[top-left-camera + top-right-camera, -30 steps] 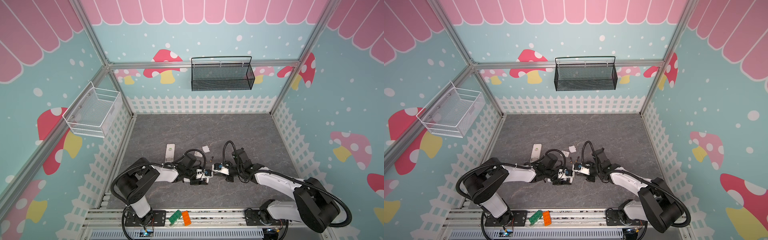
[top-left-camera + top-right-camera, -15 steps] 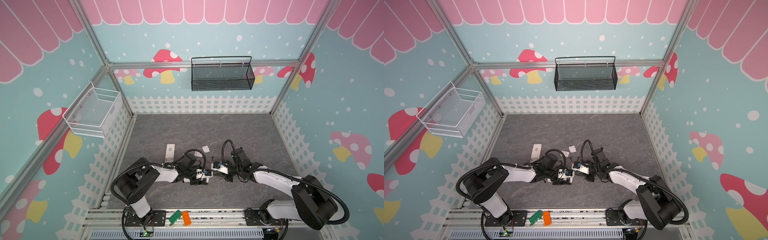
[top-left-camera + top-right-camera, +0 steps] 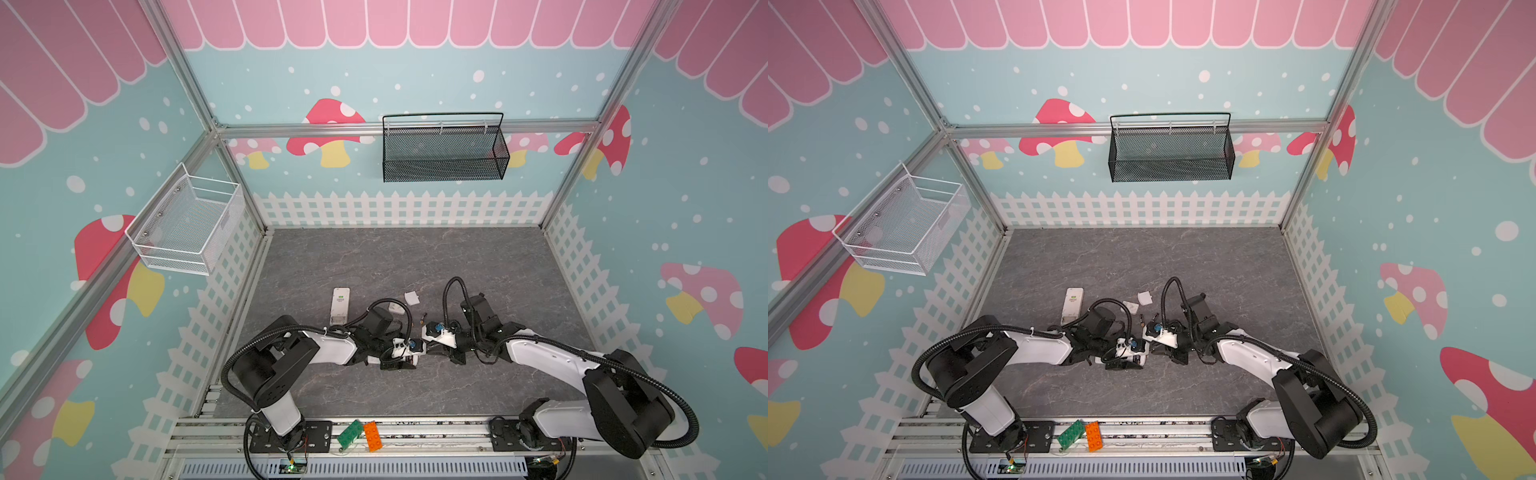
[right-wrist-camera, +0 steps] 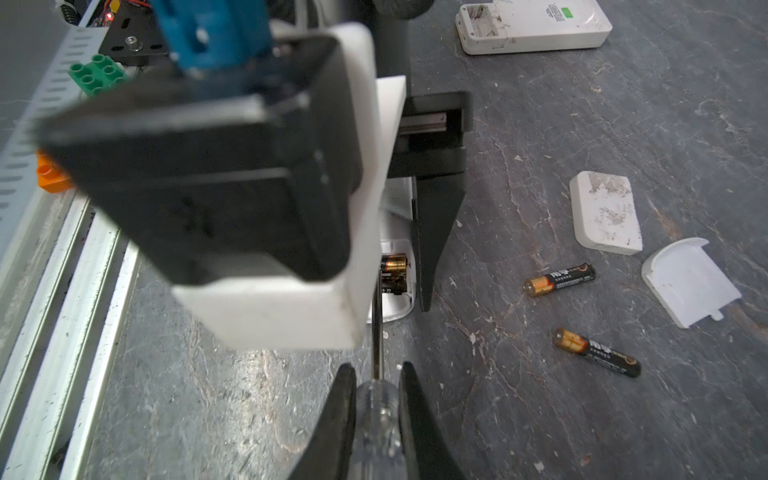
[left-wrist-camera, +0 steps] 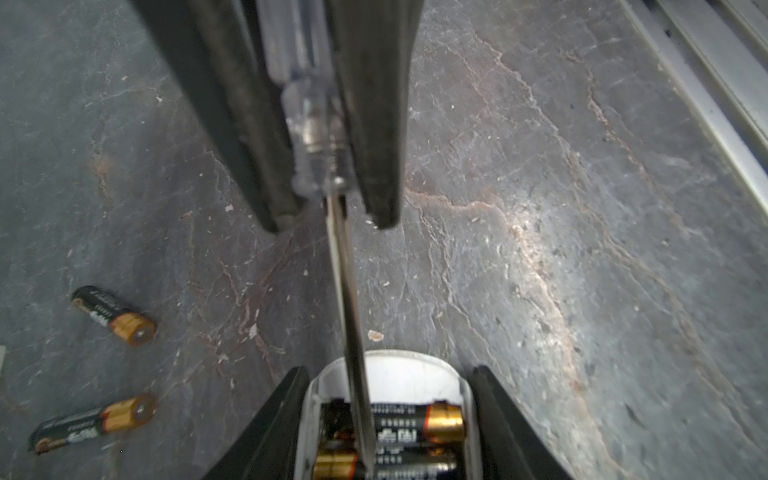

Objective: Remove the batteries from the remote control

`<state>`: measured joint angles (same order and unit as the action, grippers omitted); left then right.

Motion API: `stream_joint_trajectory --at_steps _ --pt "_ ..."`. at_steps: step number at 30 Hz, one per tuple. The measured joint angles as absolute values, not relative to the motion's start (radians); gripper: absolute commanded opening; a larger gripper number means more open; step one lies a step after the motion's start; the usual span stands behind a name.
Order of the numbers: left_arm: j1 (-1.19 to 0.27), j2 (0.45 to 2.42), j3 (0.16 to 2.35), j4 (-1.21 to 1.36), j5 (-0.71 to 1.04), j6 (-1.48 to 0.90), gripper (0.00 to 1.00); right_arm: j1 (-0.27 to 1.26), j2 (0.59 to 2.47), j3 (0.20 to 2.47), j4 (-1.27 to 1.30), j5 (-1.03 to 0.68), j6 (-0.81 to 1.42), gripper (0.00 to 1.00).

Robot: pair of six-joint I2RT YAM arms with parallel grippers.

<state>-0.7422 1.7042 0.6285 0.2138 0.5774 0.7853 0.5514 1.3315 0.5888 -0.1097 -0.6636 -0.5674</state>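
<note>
My left gripper is shut on the end of a white remote control whose battery bay lies uncovered. Two black and gold batteries sit side by side in the bay. My right gripper is shut on the clear handle of a screwdriver. Its metal shaft reaches into the bay, with the tip against the lower battery. Two more batteries lie loose on the grey floor. In both top views the grippers meet at front centre.
A second white remote lies behind the left arm, its bay empty. Two white covers lie beside the loose batteries. Green and orange bricks rest on the front rail. The left wrist housing hides much of the right wrist view.
My right gripper has edged slightly left toward the held remote, carrying the screwdriver. The left arm has stayed put.
</note>
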Motion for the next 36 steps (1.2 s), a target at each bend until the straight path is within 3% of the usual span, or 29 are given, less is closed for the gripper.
stream_joint_trajectory --at_steps 19,36 --pt "-0.747 1.703 0.626 0.222 0.57 0.785 0.46 0.589 1.306 0.598 -0.188 -0.685 -0.617 0.0" --pt "-0.754 1.703 0.618 0.249 0.556 0.778 0.46 0.6 1.309 0.618 -0.156 -0.49 -0.49 0.0"
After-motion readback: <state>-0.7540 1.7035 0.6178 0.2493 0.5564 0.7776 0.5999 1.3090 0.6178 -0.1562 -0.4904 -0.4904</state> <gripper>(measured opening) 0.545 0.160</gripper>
